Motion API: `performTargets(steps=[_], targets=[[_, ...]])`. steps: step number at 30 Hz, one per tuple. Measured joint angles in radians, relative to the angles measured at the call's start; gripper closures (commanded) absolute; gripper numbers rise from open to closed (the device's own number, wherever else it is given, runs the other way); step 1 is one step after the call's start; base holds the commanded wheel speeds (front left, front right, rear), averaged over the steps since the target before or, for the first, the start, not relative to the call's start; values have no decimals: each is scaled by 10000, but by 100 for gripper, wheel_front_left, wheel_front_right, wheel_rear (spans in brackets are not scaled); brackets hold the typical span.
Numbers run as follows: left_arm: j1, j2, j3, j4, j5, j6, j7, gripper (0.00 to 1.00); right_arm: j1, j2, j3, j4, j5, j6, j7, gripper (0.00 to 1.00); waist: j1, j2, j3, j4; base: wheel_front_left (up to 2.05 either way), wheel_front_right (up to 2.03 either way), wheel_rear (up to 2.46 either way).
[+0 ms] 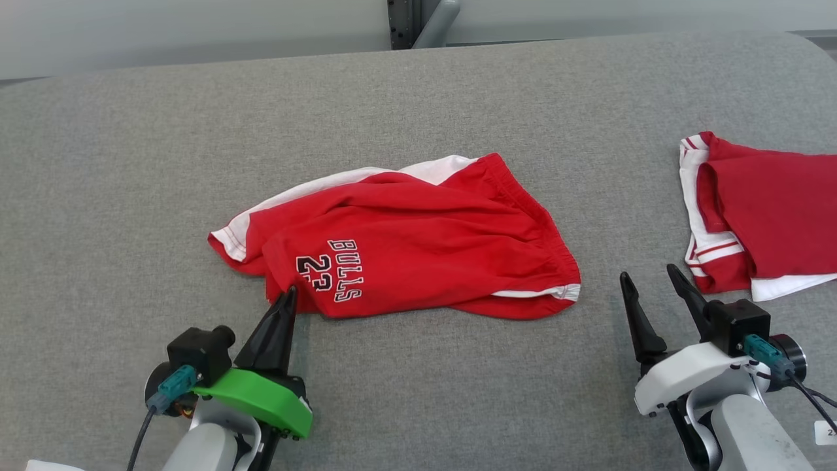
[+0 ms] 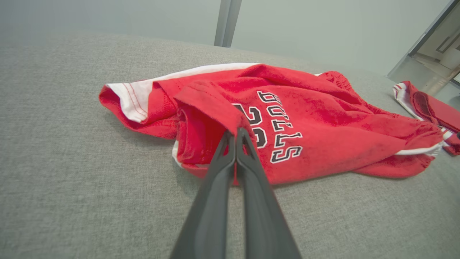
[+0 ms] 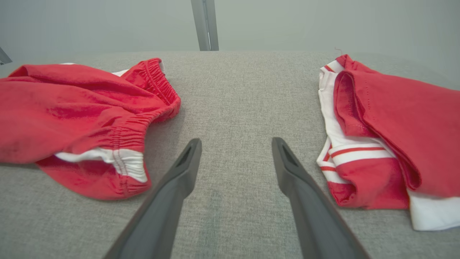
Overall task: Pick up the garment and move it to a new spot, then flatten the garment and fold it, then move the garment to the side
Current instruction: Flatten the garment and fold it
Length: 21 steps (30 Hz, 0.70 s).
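**Head view:** The red shorts, printed BULLS 23, lie crumpled near the middle of the grey bench. The left fingers are pressed together, with their tips at the near-left corner of the shorts, just beside the lettering. The right fingers stand wide apart over bare bench. They are between the shorts and a second red-and-white garment, which lies folded at the right edge, and they touch neither.

**Left wrist view:** The closed left fingers pinch a raised fold of red cloth at the leg hem of the shorts, next to the number. White trim shows at the far left end of the shorts.

**Right wrist view:** The spread right fingers hold nothing. The elastic waistband end of the shorts lies to their left and the second garment to their right, with grey bench between.
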Motion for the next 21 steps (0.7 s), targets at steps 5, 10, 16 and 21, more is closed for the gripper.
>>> performTargets(steps=[5,10,16,21], targets=[[19,188,-161,-1143,209,0,0,100,108,63,-174,-4,-17,0,0,0,0,0,-122,209,0,0,0],[562,341,-535,-2648,566,0,0,100,278,236,-384,21,19,0,0,0,0,0,-340,645,0,0,0],[1193,681,-1091,-3241,702,0,0,100,309,351,-435,31,27,0,0,0,0,0,-507,1124,0,0,0],[1125,775,-1116,-3124,619,0,0,100,207,385,-385,-31,25,0,0,0,0,0,-377,1292,0,0,0]])
